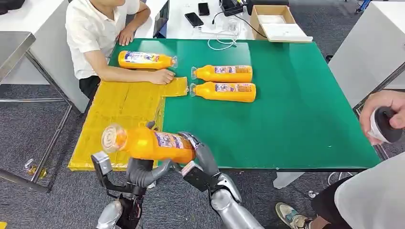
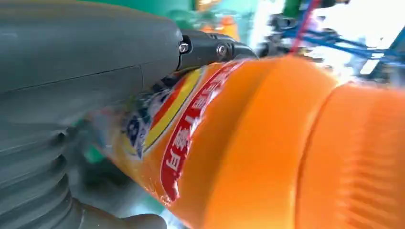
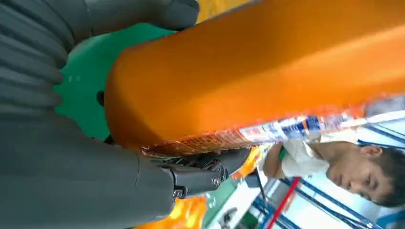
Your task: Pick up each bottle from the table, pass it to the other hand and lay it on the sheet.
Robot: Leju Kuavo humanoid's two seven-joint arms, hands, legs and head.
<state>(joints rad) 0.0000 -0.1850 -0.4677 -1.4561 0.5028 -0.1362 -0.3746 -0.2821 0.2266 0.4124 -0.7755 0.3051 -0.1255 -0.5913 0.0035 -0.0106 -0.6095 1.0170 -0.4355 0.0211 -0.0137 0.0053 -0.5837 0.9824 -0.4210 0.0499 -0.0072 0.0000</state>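
Wrapped around one orange bottle (image 1: 148, 143) from both sides: left hand (image 1: 141, 171) fingers (image 2: 210, 47) under the body, right hand (image 1: 200, 155) at the base end. Held level above the worktop (image 1: 296, 109) edge, beside the yellow sheet (image 1: 122, 112). Probably full, hefty, slick-labelled; best gripped mid-body. Three other bottles (image 1: 224, 91) lying beyond.

People and clutter around the green table

A seated person (image 1: 98, 33) in a white shirt rests a forearm on the green table (image 1: 296, 114); behind lie two phones (image 1: 198, 14) and an open cardboard box (image 1: 277, 23). Another person's hand (image 1: 382, 114) holds a black-and-white object.
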